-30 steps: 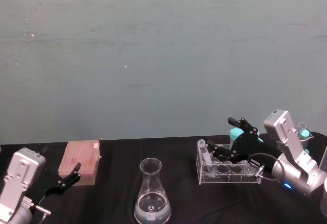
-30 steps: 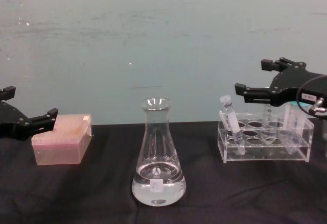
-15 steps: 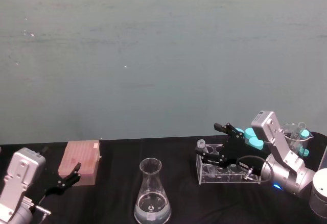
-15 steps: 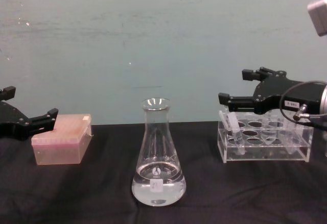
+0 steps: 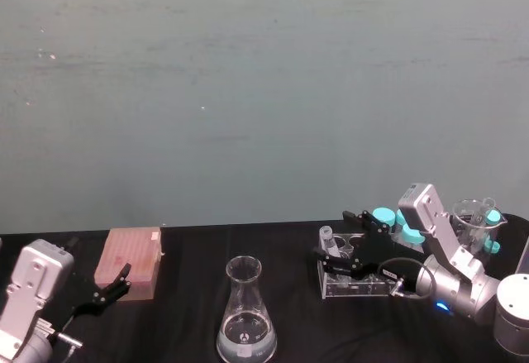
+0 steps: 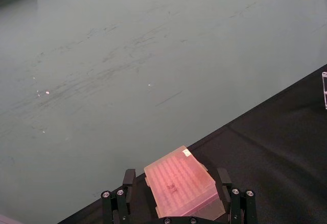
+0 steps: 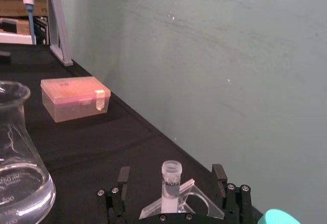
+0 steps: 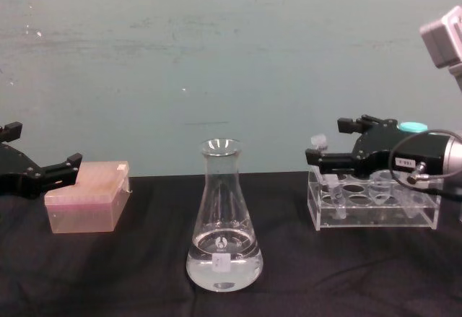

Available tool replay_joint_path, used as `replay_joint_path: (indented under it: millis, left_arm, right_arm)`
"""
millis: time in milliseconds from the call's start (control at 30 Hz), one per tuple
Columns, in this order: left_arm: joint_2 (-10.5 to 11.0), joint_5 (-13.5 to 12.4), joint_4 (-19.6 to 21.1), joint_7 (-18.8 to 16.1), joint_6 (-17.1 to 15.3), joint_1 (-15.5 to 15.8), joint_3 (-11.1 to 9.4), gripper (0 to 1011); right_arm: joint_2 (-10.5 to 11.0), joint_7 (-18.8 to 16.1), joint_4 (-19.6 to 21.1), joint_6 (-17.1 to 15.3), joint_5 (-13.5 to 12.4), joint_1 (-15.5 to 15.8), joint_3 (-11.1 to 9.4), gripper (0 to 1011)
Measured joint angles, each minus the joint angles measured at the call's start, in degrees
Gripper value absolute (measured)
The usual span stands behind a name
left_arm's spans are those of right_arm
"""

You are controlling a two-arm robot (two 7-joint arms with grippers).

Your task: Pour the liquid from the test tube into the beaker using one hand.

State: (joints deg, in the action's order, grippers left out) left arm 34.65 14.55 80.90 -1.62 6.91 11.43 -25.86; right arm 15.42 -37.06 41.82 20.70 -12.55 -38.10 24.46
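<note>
The test tube (image 5: 328, 240) leans in the left end of the clear rack (image 5: 364, 284); its whitish rim (image 8: 318, 141) rises above the rack. My right gripper (image 7: 171, 175) is open and straddles the tube's top (image 7: 171, 179), one finger (image 7: 123, 175) on each side with gaps left. I cannot make out the liquid in the tube. The beaker (image 8: 224, 223), a tall clear conical flask, stands at the table's middle front with clear liquid (image 8: 224, 266) in its base. My left gripper (image 8: 43, 174) stays open at the far left.
A pink box (image 8: 88, 196) lies on the black cloth just in front of the left gripper (image 6: 175, 179). Teal-capped tubes (image 5: 383, 214) stand behind the rack, and a small glass vessel (image 5: 472, 215) sits at the far right. The green wall runs close behind the table.
My right gripper has come down and moved left along the rack, from above its middle to around the test tube's top. The left arm and the beaker have not moved.
</note>
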Motion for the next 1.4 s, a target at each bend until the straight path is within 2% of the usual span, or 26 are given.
replay_joint_path:
  millis: [133,267,933,1400]
  left_arm:
    - [0.0,0.0,0.0,0.0,0.0,0.0,0.0,1000]
    - [0.0,0.0,0.0,0.0,0.0,0.0,0.0,1000]
    - [0.0,0.0,0.0,0.0,0.0,0.0,0.0,1000]
    - [0.0,0.0,0.0,0.0,0.0,0.0,0.0,1000]
  right_arm:
    - [-0.9,-0.9,-3.3,0.6,0.2,-1.3,-0.1,1003]
    - [-1.4,-1.2,-4.9,1.0,0.5,-1.9,-0.1,1003]
    - [-2.6,-1.4,-7.8,1.2,2.5,-3.6,-0.2,1003]
    - [-3.6,-1.8,-11.5,1.1,3.3,-5.4,-0.4,1002]
